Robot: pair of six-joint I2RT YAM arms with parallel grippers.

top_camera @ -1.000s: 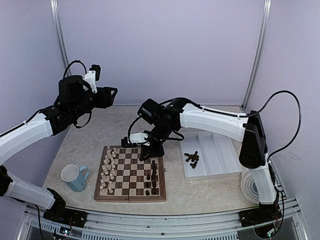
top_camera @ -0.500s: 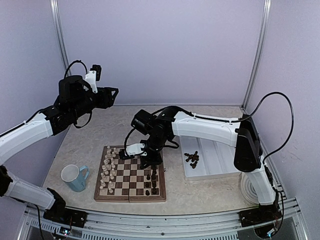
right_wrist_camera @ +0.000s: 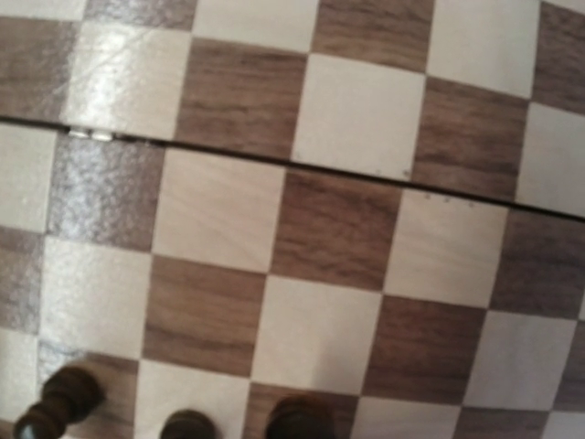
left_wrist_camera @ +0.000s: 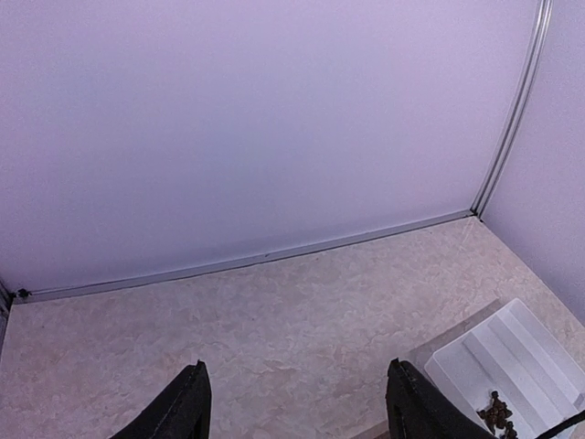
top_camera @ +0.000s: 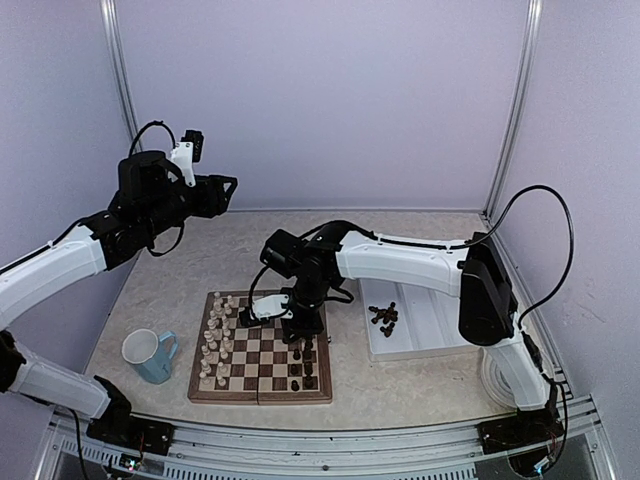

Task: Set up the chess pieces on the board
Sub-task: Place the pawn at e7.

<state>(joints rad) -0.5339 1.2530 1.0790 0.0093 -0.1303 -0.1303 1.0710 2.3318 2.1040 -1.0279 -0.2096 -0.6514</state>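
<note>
Sitting in white tray, dark chess pieces

The board lies flat and opened out, dark brown and pale beige checks inside a dark wood border, with a fold seam across its middle. A few dark chess pieces stand upright on its right-hand columns, close together. A small heap of dark pieces lies in the white tray just right of the board.

No readable text, label, brand, number or sign appears in any view.
</note>
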